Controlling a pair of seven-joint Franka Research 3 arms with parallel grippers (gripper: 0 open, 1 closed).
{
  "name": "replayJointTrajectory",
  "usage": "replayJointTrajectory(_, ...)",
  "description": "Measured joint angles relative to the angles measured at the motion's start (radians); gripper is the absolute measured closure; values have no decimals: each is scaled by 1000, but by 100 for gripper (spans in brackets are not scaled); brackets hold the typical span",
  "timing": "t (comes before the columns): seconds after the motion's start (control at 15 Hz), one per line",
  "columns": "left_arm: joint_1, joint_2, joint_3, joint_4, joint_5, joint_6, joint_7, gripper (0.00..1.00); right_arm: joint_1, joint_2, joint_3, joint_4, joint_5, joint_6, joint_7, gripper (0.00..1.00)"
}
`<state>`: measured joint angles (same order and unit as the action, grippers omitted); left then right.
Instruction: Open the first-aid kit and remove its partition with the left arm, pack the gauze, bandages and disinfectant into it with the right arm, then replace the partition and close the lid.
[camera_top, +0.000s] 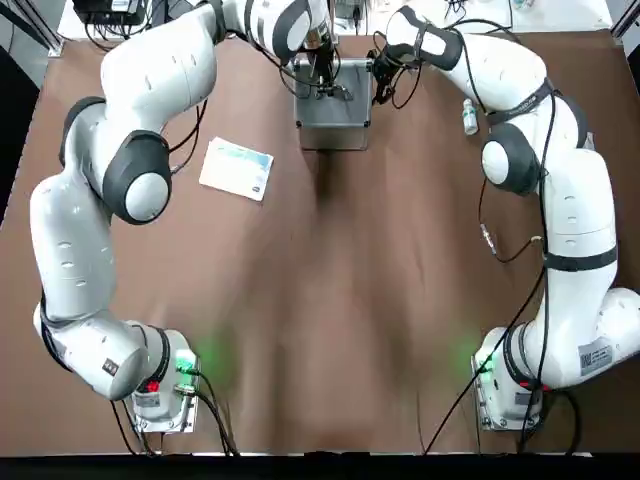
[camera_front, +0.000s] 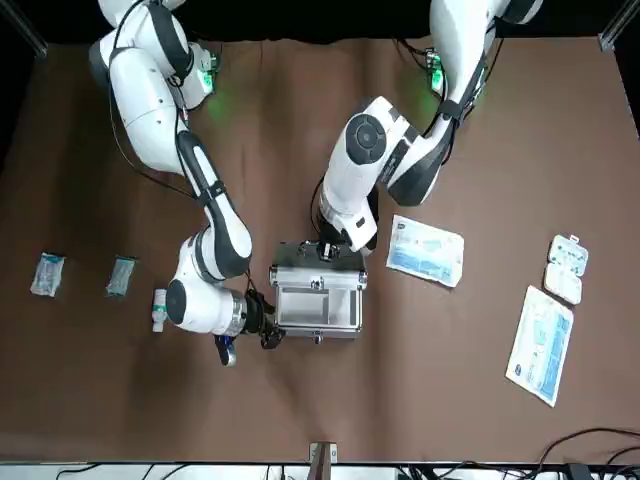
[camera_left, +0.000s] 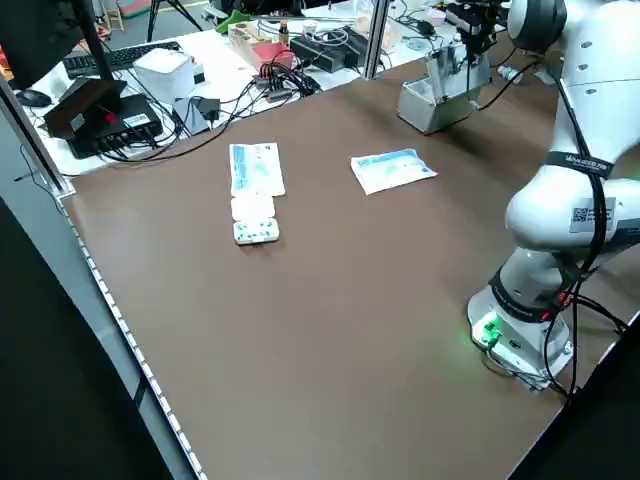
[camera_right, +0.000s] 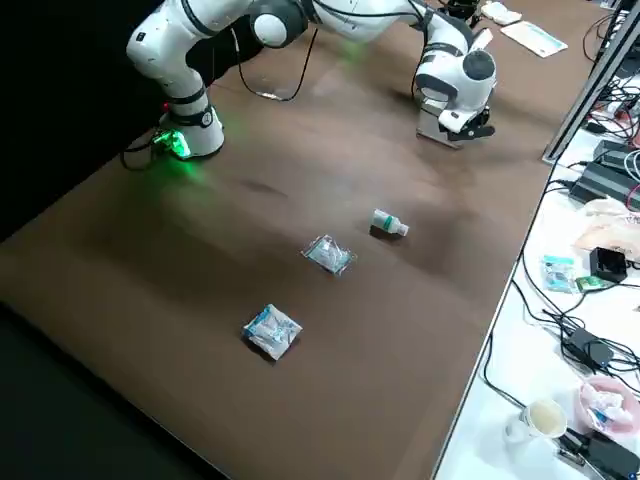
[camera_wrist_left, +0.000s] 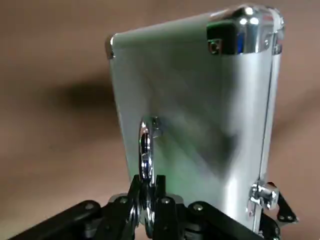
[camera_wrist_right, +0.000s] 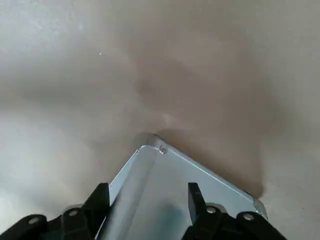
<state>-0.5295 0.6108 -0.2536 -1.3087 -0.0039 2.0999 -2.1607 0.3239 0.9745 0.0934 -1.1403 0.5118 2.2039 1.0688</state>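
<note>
Silver case (camera_front: 318, 298) sits at the far-centre of the brown table (camera_top: 340, 300), both arms reaching to it. Left gripper (camera_wrist_left: 147, 192) is clenched on the curved handle (camera_wrist_left: 145, 150) of the lid (camera_wrist_left: 200, 125) — lid looks raised, standing near vertical in the left wrist view. Right gripper (camera_wrist_right: 145, 200) is at the case's side, fingers (camera_wrist_right: 98, 201) spread over a corner of the metal, not pinching it.

Disinfectant (camera_top: 469, 117) lies just beside the right arm (camera_top: 560, 190), near the case. Two small packets (camera_front: 48, 274) lie further out on that side. White-and-blue packet (camera_top: 236, 168) lies on the left arm's (camera_top: 110, 170) side, near the case; a long box (camera_front: 540, 345) and a small white blister pack (camera_front: 565, 268) are well apart from it. Partition — can't tell, can't be made out in these views.
</note>
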Motion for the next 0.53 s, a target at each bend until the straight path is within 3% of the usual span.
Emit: replayJointTrajectory(0.53,-13,-4,0,0,-1,-32,-5,87,0,0,0,0,0,-4,0,30)
